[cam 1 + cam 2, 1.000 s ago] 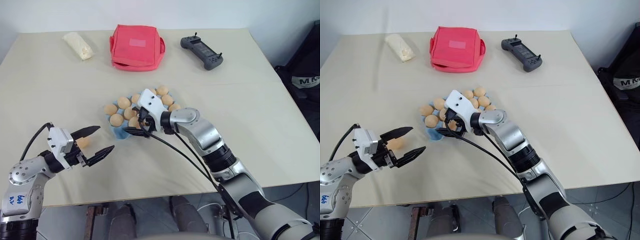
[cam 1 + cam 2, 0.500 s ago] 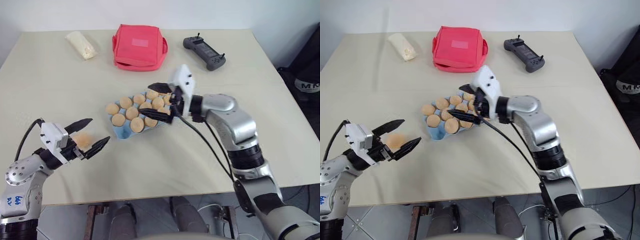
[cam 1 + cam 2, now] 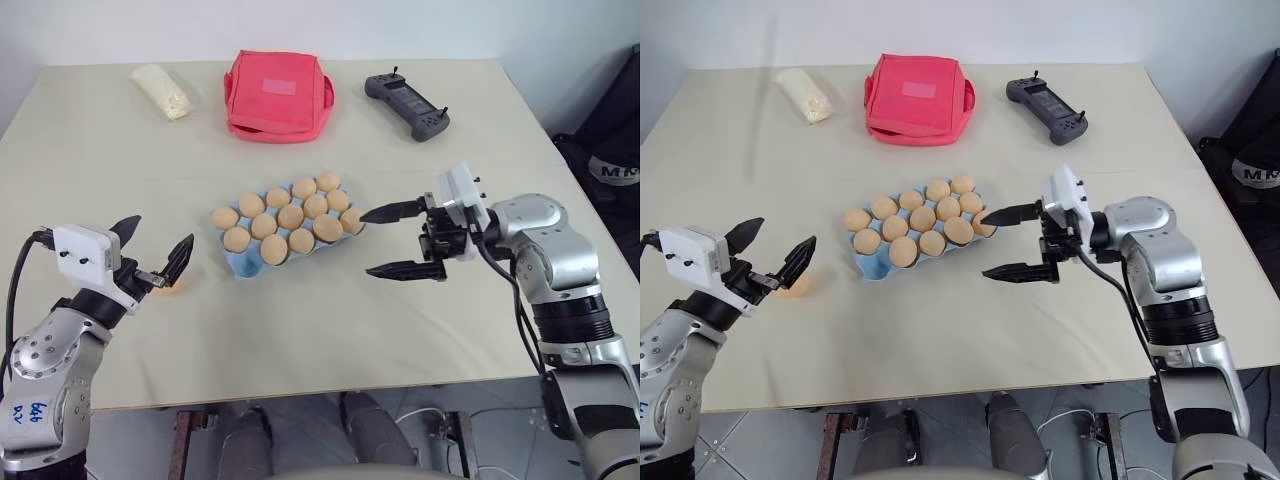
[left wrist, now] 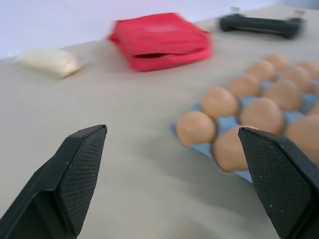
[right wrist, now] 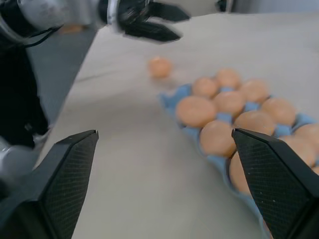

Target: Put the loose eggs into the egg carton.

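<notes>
Blue moulded pulp is what I aim for: the egg carton sits in the middle of the counter, and nearly all its cups are filled with tan eggs, with an empty cup showing at its near-left corner. One loose egg lies on the counter just off that corner, under my left gripper, which I judge is why that arm is there. Its jaws stand wide apart and grip nothing; they sit above the egg, not around it. My right gripper hangs to the right of the carton, well clear of the eggs, jaws wide and empty, pointing back toward the carton. I read that as keeping it out of the left arm's path. The red pouch, the whitish bag and the black handset lie along the far edge, away from the work. The remaining move, I judge, is lowering the left jaws around that last egg.
</notes>
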Available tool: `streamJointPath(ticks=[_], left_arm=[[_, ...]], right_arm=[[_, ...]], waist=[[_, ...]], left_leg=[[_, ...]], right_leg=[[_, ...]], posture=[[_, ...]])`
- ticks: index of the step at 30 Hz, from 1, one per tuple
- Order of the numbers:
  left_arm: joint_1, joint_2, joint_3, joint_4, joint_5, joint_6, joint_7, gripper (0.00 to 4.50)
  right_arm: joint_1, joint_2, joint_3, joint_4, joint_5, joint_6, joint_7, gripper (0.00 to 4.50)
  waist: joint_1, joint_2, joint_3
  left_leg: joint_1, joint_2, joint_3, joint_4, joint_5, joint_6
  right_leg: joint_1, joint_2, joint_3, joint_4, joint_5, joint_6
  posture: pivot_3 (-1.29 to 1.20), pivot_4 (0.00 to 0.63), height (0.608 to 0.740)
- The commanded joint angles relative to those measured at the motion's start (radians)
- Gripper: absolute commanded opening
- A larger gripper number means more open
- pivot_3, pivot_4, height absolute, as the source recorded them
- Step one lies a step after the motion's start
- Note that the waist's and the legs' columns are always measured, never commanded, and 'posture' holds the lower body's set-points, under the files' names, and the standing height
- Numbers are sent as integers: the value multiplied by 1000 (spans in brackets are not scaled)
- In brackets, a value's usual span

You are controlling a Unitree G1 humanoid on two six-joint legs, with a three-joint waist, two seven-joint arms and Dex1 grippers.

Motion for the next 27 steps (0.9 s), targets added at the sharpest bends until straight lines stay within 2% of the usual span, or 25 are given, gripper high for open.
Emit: streamJointPath(ticks=[1, 5, 11, 16, 27], left_arm=[[8, -45, 14, -142, -15, 132, 135, 4500], [19, -146, 27, -255, -13, 259, 278, 4500], [6, -188, 20, -278, -27, 437, 345, 4500], [-45, -160, 12, -205, -8, 516, 330, 4500], [-109, -75, -35, -60, 43, 534, 252, 4500]], right_arm=[[-49, -11, 15, 52, -12, -39, 81, 4493], [-84, -4, 35, 112, -19, -54, 96, 4493], [-95, 13, 54, 138, -21, -58, 84, 4493], [-73, 15, 58, 102, -13, -35, 63, 4493], [-30, -9, 29, 39, -1, -1, 40, 4493]], waist=[[-3, 0, 0], [-2, 0, 1], [-1, 0, 1], [0, 0, 1], [0, 0, 1]], left_leg=[[0, 0, 0, 0, 0, 0], [2, -1, -2, 2, 0, 0], [3, -2, -4, 2, 0, 0], [2, -2, -5, 2, 0, 0], [2, -2, -6, 1, 0, -1]], right_leg=[[1, 0, 0, 0, 0, 0], [4, 0, 0, -1, 1, 2], [7, 0, 0, -3, 1, 2], [7, 0, 0, -3, 1, 2], [7, 0, -1, -6, 1, 2]], posture=[[0, 150, 740], [0, 150, 740], [0, 150, 740], [0, 150, 740], [0, 150, 740]])
